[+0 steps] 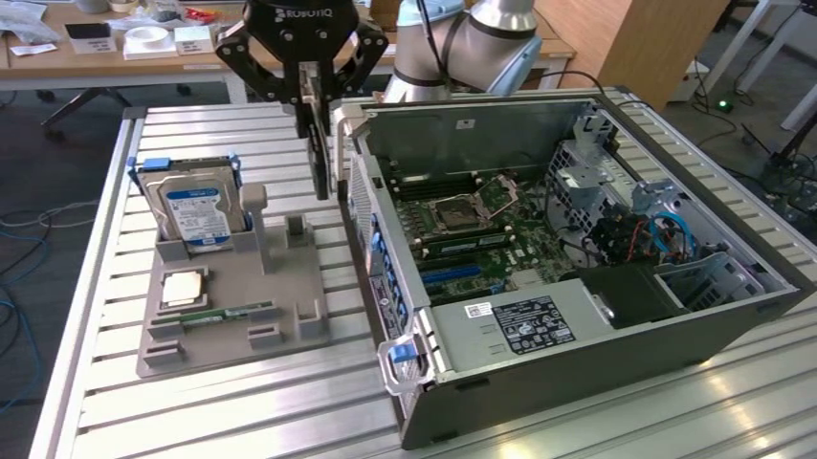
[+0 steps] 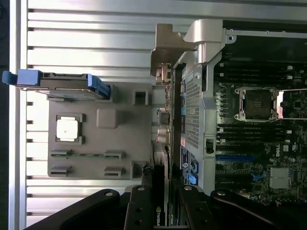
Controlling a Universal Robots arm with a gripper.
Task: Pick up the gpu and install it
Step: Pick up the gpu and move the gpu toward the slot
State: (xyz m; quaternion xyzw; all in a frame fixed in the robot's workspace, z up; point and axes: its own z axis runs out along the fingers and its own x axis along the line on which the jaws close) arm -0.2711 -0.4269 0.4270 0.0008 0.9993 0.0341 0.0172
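Observation:
The gpu (image 1: 320,163) is a thin dark card hanging upright and edge-on from my gripper (image 1: 318,100), which is shut on its top part. It hangs above the slatted table, just off the open computer case (image 1: 575,316) on the exterior view's left, between the case's outer wall and the grey parts holder (image 1: 294,316). In the wrist view the gpu (image 2: 163,124) runs edge-on away from my gripper (image 2: 162,191). Its metal end bracket (image 2: 167,50) is at the far end, next to the case wall. The motherboard (image 1: 473,229) lies open inside the case, with a blue slot (image 1: 450,275).
The grey holder carries a hard drive (image 1: 191,206) standing upright with blue rails, a square processor (image 1: 183,287) and a green RAM stick (image 1: 224,314). Cables and a drive cage (image 1: 638,229) fill the case's right side. A desk (image 1: 115,57) with small items stands behind the table.

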